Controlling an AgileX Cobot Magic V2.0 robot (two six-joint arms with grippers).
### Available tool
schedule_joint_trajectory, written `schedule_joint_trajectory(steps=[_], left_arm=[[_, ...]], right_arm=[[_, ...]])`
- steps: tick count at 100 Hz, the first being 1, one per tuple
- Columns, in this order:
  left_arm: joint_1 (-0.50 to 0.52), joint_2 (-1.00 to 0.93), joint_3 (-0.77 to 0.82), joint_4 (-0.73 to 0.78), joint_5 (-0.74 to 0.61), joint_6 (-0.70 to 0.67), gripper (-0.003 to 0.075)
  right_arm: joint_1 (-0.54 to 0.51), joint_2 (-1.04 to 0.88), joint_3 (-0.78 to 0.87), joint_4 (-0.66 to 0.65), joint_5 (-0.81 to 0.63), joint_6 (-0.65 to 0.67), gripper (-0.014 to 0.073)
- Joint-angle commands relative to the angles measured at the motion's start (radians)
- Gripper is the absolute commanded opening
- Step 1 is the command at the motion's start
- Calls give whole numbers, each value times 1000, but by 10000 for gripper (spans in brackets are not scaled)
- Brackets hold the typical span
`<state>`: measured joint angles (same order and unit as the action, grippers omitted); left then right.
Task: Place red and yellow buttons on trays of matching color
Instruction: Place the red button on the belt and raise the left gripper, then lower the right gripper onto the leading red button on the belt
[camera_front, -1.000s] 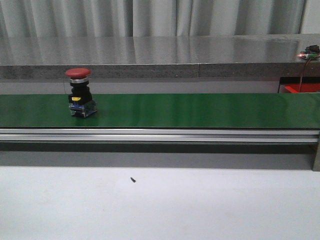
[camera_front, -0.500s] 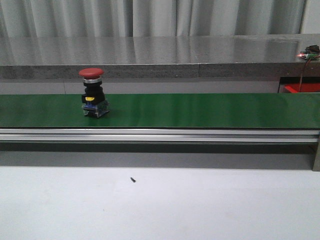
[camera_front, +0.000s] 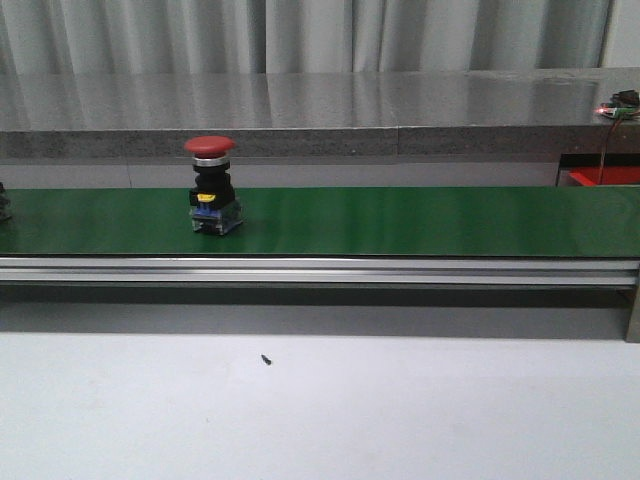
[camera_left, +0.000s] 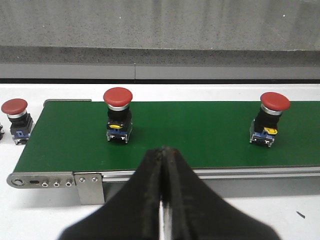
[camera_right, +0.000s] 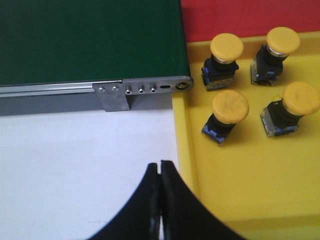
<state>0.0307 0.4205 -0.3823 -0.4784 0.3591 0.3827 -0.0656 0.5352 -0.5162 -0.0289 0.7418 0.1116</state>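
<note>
In the front view, a red button stands upright on the green belt, left of centre. The left wrist view shows two red buttons on the belt, one nearer the belt's end and one farther along. A third red button stands off the belt's end on the white table. My left gripper is shut and empty, in front of the belt's rail. My right gripper is shut and empty over the white table, beside the yellow tray. That tray holds several yellow buttons. The red tray lies behind it.
The belt's metal end bracket sits close to the yellow tray's rim. A grey counter runs behind the belt. A dark part of another object shows at the left edge of the front view. A small black speck lies on the white table.
The red button in the front view has ridden the belt to the right. A dark object has come into view at the left edge.
</note>
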Motion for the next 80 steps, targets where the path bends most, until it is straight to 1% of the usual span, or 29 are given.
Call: schedule_joint_trajectory(steps=[1,33,40,44,45,51,52,59,61,65,72,80], left_arm=[[-8,-37,-11,-23,-80,-1,-20],[-8,-56,-9,-23,-80,-1,-20],[-8,-56,-9,-23,-80,-1,-20],[-8,-56,-9,-23,-80,-1,-20],[-8,-56,-9,-23,-80,-1,-20],[-8,-56,-9,-23,-80,-1,-20],[-8,-56,-9,-23,-80,-1,-20],[-8,-56,-9,-23,-80,-1,-20],[-8,-56,-9,-23,-80,-1,-20],[-8,-56,-9,-23,-80,-1,-20],[-8,-56,-9,-23,-80,-1,-20],[-8,-56,-9,-23,-80,-1,-20]], right_arm=[[-1,8,-35,1,-76,-6,-67],[1,157,-198,2,-33,-7,-64],[7,203,-234,4,-26,-10,-39],[20,235,-261,6,-13,-17,15],[20,235,-261,7,-13,-17,15],[48,285,-300,9,5,-18,145],[48,285,-300,9,5,-18,145],[83,337,-336,12,4,-18,330],[93,353,-348,16,3,-18,364],[117,392,-378,29,3,-18,472],[153,449,-427,40,13,-18,579],[191,506,-481,40,30,-18,629]])
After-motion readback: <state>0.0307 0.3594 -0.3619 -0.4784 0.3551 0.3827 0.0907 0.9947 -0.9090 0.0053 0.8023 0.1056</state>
